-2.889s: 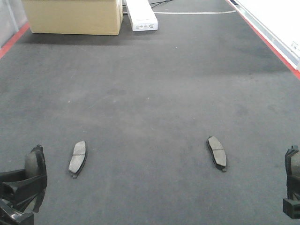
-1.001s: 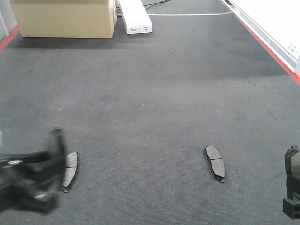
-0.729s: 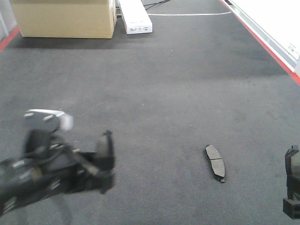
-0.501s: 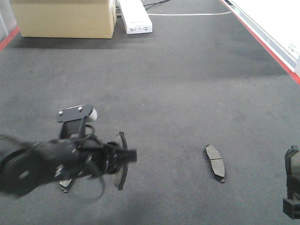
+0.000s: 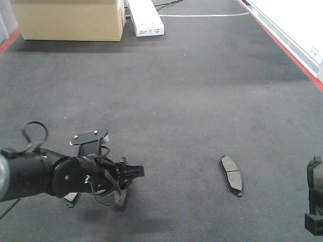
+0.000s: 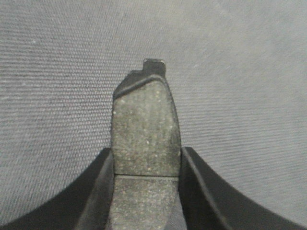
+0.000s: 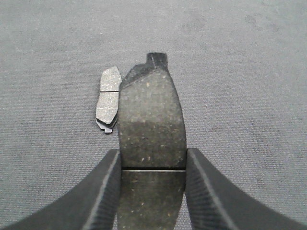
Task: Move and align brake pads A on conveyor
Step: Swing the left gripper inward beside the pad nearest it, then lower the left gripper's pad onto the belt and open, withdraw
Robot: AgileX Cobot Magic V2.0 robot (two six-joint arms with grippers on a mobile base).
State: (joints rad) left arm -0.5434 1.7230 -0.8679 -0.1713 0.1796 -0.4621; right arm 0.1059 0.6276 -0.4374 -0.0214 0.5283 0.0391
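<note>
The conveyor is a dark grey felt-like belt. My left gripper reaches over its lower left and is shut on a grey-brown brake pad, which shows with its cross groove in the left wrist view between the fingers. A second pad lies on the belt, mostly hidden under that arm. A third pad lies at the lower right and also shows in the right wrist view. My right gripper sits at the right edge, shut on a fourth pad.
A cardboard box and a white box stand at the belt's far end. Red edge strips run along the right side and the far left.
My left arm has swung from the bottom left corner out to the right over the belt with its pad, covering the pad lying there. The right gripper has not moved.
</note>
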